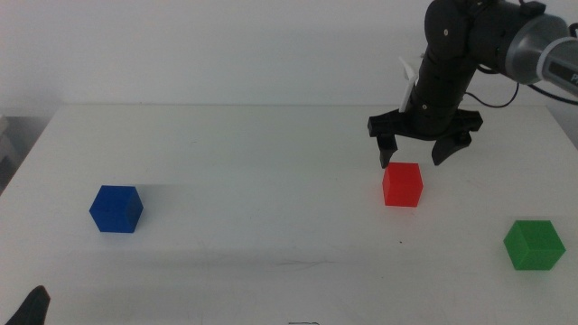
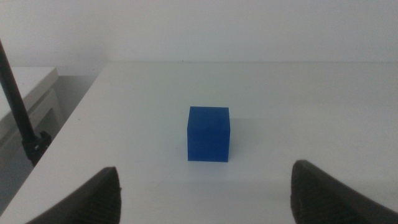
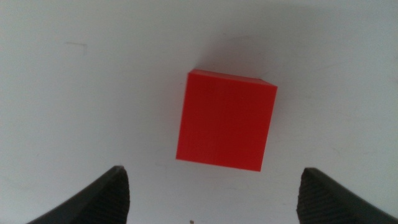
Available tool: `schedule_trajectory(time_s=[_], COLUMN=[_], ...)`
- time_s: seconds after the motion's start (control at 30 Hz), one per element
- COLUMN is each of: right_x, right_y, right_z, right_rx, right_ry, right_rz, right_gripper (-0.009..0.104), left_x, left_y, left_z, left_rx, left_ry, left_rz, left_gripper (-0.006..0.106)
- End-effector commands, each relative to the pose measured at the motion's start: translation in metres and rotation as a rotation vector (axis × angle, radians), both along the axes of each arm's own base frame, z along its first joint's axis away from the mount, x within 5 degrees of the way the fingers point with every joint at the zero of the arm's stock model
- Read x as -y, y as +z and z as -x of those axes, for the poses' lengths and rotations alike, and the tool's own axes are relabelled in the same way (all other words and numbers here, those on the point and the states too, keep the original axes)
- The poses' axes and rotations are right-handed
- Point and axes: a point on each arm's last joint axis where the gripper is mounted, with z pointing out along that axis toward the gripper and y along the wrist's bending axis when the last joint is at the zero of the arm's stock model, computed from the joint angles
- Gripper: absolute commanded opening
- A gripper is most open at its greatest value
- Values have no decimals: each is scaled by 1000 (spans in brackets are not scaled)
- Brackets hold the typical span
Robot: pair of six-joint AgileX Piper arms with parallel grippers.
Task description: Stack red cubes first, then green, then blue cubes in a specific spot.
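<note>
The red cube (image 1: 402,185) sits on the white table right of centre; it fills the middle of the right wrist view (image 3: 226,121). My right gripper (image 1: 414,161) hangs open just above and behind it, jaws spread wider than the cube and apart from it. The green cube (image 1: 534,245) stands at the front right. The blue cube (image 1: 116,208) stands at the left and shows in the left wrist view (image 2: 208,134). My left gripper (image 2: 205,196) is open and empty, well above the table at the front left edge, short of the blue cube.
The white tabletop (image 1: 262,162) stretches between the cubes. A dark stand pole (image 2: 18,112) rises beyond the table's left edge, beside a lower white surface.
</note>
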Motion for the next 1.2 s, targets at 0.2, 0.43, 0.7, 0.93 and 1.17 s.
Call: schedule_trajectory(time_s=[0.2, 0.43, 0.7, 0.93, 1.17], right_x=[13, 9, 8, -5, -50], right_y=[6, -20, -35, -26, -1], right_z=[-11, -28, -33, -23, 5], right_rx=[50, 100, 92, 96, 135], right_ry=[-100, -106, -104, -72, -88], right_rz=[-12, -31, -27, 24, -1], right_gripper=[75, 75, 37, -1, -1], left_x=[0, 0, 0, 0, 0], left_y=[9, 9, 9, 9, 9], left_z=[1, 1, 1, 1, 1], left_rx=[101, 101, 101, 101, 101], left_ry=[-3, -3, -3, -3, -3], left_rz=[10, 10, 10, 10, 10], left_gripper=[94, 94, 94, 94, 94])
